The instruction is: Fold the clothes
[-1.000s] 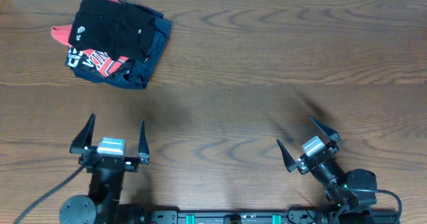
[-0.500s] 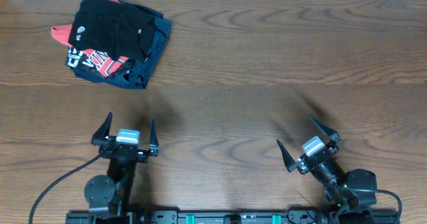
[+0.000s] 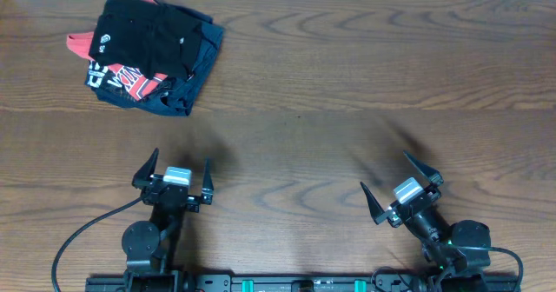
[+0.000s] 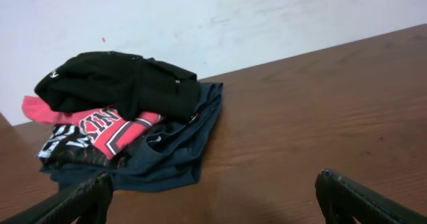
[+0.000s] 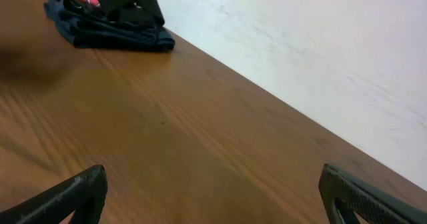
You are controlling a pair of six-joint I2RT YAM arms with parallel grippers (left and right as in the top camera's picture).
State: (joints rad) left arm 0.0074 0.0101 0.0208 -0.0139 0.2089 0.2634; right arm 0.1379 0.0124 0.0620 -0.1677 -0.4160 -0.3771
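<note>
Black T-shirt (image 3: 143, 31) heaped atop red shirt (image 3: 130, 82) and navy garment (image 3: 198, 62), upper left, near table (image 3: 347, 83) far edge; long axis roughly left-right. Open wood centre, right. Left gripper (image 3: 182, 158), right gripper (image 3: 384, 169): jaws wide, empty, bottom.

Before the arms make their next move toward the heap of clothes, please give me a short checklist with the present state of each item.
1. The left hand open and empty: ok.
2. The right hand open and empty: ok.
3. The black T-shirt lies uppermost: ok.
4. The black T-shirt spread flat: not ok, bunched over the red T-shirt and the navy garment.
5. Either hand near the black T-shirt: not ok, both far from it.
</note>
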